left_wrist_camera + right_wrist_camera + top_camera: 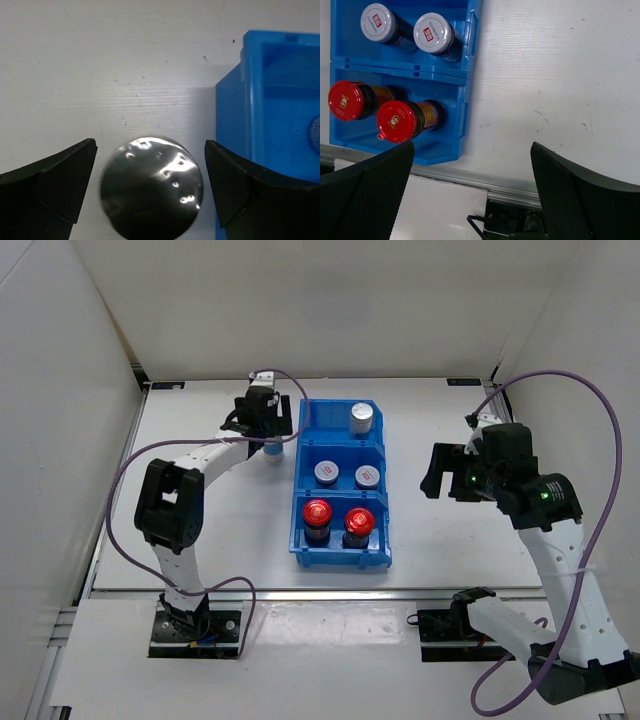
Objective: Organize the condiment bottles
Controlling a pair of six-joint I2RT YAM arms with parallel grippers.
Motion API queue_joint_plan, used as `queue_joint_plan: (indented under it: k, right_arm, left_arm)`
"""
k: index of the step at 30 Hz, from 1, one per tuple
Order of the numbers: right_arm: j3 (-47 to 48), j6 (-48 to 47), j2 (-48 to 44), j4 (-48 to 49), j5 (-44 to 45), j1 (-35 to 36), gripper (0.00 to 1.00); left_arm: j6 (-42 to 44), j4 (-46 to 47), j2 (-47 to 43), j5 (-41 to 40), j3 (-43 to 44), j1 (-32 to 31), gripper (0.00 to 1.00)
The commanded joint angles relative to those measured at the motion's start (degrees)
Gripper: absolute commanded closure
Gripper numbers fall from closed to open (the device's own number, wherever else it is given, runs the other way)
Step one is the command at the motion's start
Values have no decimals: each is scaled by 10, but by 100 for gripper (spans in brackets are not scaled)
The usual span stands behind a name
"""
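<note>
A blue bin (296, 502) holds a silver-grey cylinder (361, 418) in the far compartment. Two silver-lidded jars (326, 473) (367, 477) stand in the middle one, and two red-capped jars (317, 512) (359, 521) in the near one. The second cylinder (272, 449) stands on the table just left of the bin. My left gripper (267, 430) is open right above it. In the left wrist view its shiny top (151, 187) lies between the fingers (55, 192), with a gap on each side. My right gripper (440, 472) is open and empty, right of the bin.
The bin's wall (235, 115) is close beside the left gripper's right finger. In the right wrist view the red caps (396, 121) and silver lids (434, 33) sit at upper left, and the table's front rail (510, 182) runs below. White walls enclose the table.
</note>
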Motion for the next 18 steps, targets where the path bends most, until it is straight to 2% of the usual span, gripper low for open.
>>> queue_joint_plan:
  k: [1, 4, 7, 11, 12, 14, 15, 18]
  right_arm:
    - [21, -15, -8, -8, 12, -3, 0]
    - [21, -15, -13, -8, 12, -3, 0]
    - [14, -15, -19, -8, 17, -3, 0]
    - [8, -15, -24, -8, 22, -3, 0]
    - [8, -15, -24, -8, 23, -3, 0]
    - [3, -15, -24, -8, 23, -3, 0]
    - [3, -15, -24, -8, 23, -3, 0]
    - [3, -15, -29, -8, 23, -3, 0]
  left_arm:
    - [-21, -22, 6, -7, 14, -1, 0]
    - [-35, -22, 1, -7, 8, -1, 1]
    - [-35, -22, 1, -7, 3, -1, 9]
    - [-29, -16, -19, -7, 3, -1, 30]
    - [-29, -9, -25, -7, 3, -6, 43]
    - [-24, -2, -45, -21, 9, -12, 54]
    - [-18, 4, -52, -30, 24, -12, 64]
    - [10, 19, -68, -61, 54, -43, 76]
